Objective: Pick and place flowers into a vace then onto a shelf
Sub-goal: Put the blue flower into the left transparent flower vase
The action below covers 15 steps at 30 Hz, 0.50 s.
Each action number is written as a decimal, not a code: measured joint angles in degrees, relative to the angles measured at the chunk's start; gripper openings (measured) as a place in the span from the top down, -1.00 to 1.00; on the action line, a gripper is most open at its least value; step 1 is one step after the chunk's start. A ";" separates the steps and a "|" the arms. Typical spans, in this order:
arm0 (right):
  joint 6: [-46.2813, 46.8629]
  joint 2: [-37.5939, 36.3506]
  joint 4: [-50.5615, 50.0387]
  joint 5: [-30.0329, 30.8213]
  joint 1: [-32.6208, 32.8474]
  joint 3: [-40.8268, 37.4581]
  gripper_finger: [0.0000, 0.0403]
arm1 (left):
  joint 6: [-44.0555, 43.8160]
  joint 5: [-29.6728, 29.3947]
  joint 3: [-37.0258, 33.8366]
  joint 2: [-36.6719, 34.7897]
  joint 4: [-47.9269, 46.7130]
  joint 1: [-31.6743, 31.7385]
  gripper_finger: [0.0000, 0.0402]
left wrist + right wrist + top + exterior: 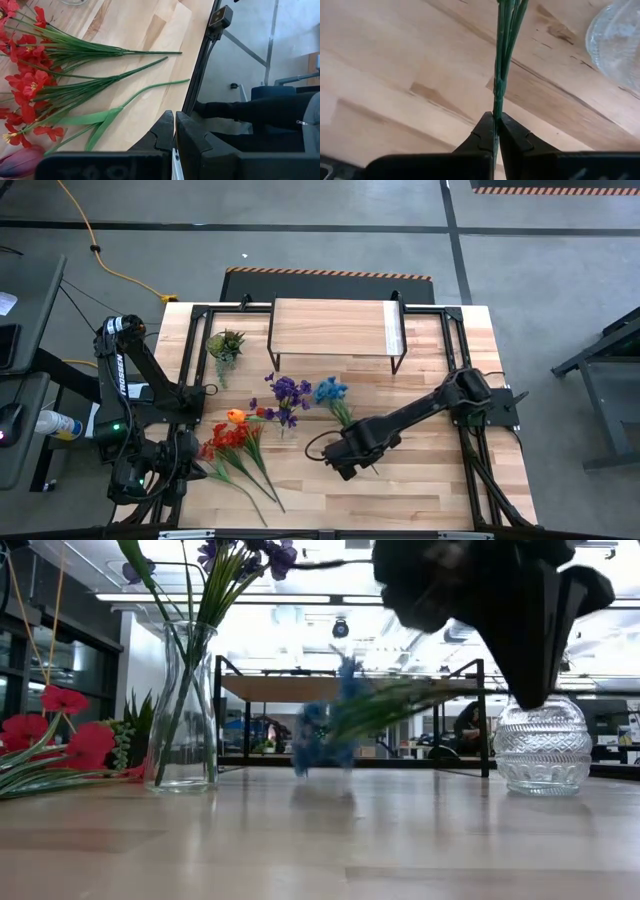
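Pinching the green stem of the blue flower spray (332, 393) between pressed-together fingers, right gripper (495, 131) holding it lifted off the table (420, 490), near the purple-filled vase (185, 710) and before the shelf (330, 327); left gripper (174, 131) slightly open, empty, beside red flowers (30, 85).

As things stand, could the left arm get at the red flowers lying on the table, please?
Probably yes. The left gripper, slightly open and empty, sits at the table's front left corner, and the red flowers lie right beside it with nothing between. The right gripper is busy off to the side, shut on the blue flower's stem.
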 joint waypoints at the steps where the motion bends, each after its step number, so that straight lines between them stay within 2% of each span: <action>1: 0.29 -0.13 0.00 0.13 0.00 0.05 0.99 | 0.00 0.00 0.00 0.00 0.00 0.01 0.72; 15: 0.63 -1.14 2.43 -0.10 -0.20 0.11 1.00 | 0.00 0.07 -0.01 0.00 -0.03 0.01 0.72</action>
